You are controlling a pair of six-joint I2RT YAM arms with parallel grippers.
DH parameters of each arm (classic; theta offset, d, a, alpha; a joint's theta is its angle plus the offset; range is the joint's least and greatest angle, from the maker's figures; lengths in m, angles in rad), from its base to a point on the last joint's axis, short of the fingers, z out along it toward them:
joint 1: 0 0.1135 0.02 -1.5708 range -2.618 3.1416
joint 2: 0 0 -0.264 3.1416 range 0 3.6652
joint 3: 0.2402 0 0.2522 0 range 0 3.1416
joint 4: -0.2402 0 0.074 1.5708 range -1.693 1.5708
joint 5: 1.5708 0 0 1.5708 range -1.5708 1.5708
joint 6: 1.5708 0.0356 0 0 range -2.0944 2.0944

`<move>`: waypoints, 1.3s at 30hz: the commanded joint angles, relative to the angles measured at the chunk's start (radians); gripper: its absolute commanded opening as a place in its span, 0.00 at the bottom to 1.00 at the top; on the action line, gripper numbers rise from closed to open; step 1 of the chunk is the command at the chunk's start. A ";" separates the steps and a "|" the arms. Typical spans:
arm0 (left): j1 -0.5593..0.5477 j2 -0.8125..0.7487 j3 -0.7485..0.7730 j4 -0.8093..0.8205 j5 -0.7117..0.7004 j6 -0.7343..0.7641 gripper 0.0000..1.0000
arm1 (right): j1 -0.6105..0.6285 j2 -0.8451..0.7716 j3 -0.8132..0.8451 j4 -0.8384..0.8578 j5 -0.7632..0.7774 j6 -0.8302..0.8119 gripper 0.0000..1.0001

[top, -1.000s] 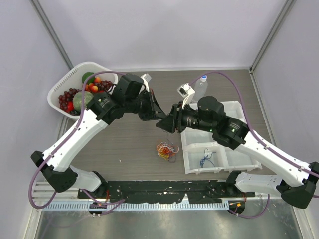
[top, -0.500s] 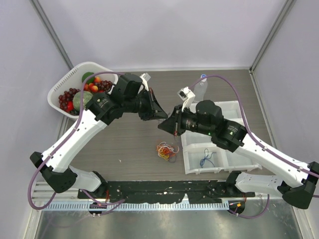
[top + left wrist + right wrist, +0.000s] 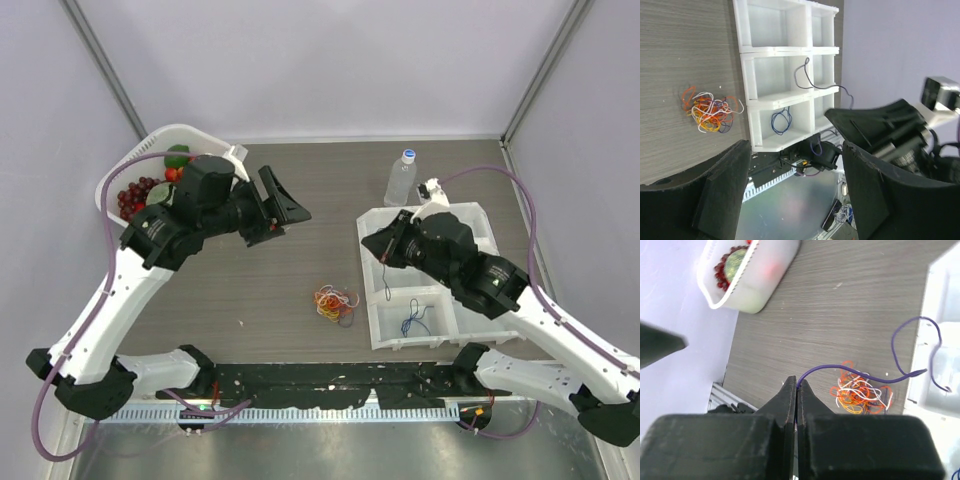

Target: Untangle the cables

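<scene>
The cables lie as a small tangle (image 3: 335,303) of orange, red and white wires on the table between the arms, also seen in the left wrist view (image 3: 710,107) and the right wrist view (image 3: 860,390). My right gripper (image 3: 384,251) is above the left edge of the white tray (image 3: 470,215), shut (image 3: 797,383) on one thin purple cable (image 3: 860,373). That cable hangs free (image 3: 386,283) over the tray (image 3: 812,82). My left gripper (image 3: 288,212) hovers open to the left, and nothing is between its fingers (image 3: 715,195).
A blue cable (image 3: 413,322) lies in a near compartment of the tray (image 3: 781,121). A clear bottle (image 3: 400,178) stands behind the tray. A white basket of fruit (image 3: 150,150) sits at the back left, close behind the left arm.
The two grippers were tip to tip over the table's middle. The left gripper has opened and drawn back left. The right gripper has shut on the purple cable and carried it right to the tray.
</scene>
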 commanded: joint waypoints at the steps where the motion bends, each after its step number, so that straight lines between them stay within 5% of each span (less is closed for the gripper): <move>1: 0.003 -0.023 -0.021 0.037 -0.014 -0.017 0.77 | -0.117 -0.032 -0.062 -0.029 -0.035 0.184 0.01; 10: 0.003 -0.031 -0.085 0.044 0.072 -0.051 0.75 | -0.427 -0.077 -0.226 -0.029 -0.315 0.398 0.01; 24: 0.002 -0.086 -0.182 0.064 0.101 -0.080 0.74 | -0.546 0.167 -0.234 -0.072 -0.155 0.386 0.01; 30: 0.003 -0.084 -0.191 0.053 0.094 -0.056 0.73 | -0.546 0.222 -0.279 0.057 -0.055 0.294 0.01; 39: 0.003 -0.049 -0.173 0.047 0.108 -0.028 0.73 | -0.546 0.134 -0.489 0.531 -0.003 0.270 0.03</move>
